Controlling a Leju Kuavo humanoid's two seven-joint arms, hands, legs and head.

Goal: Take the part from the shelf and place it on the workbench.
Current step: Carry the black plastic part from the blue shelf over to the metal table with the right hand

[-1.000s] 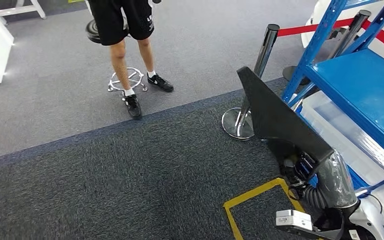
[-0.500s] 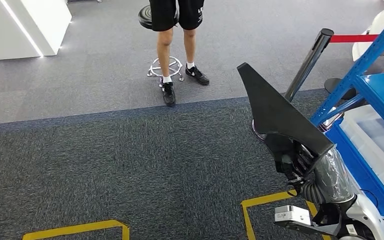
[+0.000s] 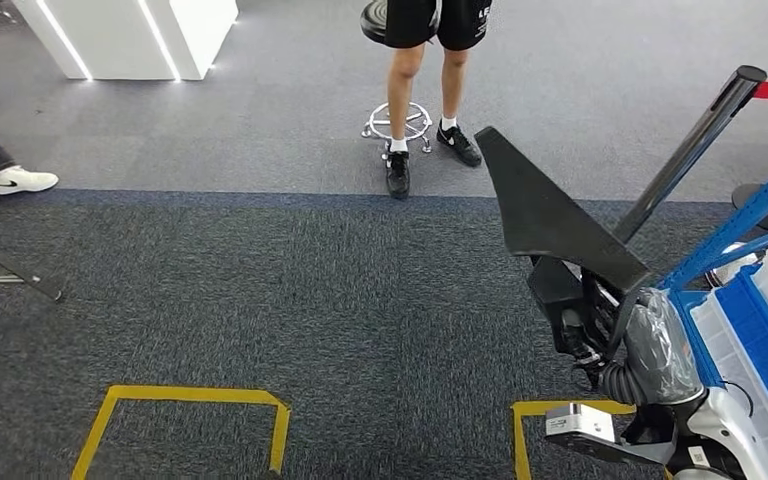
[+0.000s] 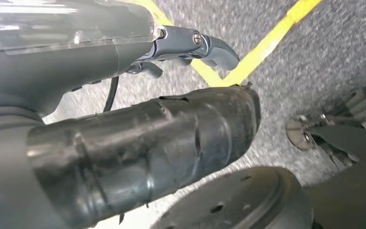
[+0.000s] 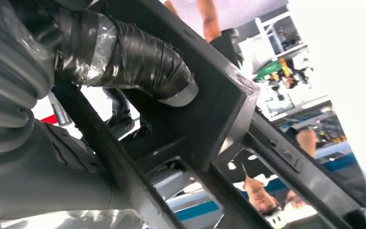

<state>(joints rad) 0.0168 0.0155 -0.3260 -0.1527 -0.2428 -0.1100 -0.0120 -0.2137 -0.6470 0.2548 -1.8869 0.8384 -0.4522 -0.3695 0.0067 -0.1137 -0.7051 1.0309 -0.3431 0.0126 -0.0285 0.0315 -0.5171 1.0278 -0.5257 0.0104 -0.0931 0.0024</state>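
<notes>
Part: a flat black triangular plastic panel on a boxy black bracket, held up over the grey carpet floor, pointed tip away from the robot.
Right robot hand: wrapped round the bracket under the panel; taped thumb pressed on the frame.
Left robot hand: hangs low, fingers slightly curled, holding nothing.
Nearby: blue metal shelf beside the right arm; a person's legs stand beyond.

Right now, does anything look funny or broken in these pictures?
Nothing looks broken or spilled. The right hand grips the black part, which sticks up at a slant over the carpet, not yet on a workbench. The thumb pressed on it is wrapped in crinkly tape.
</notes>
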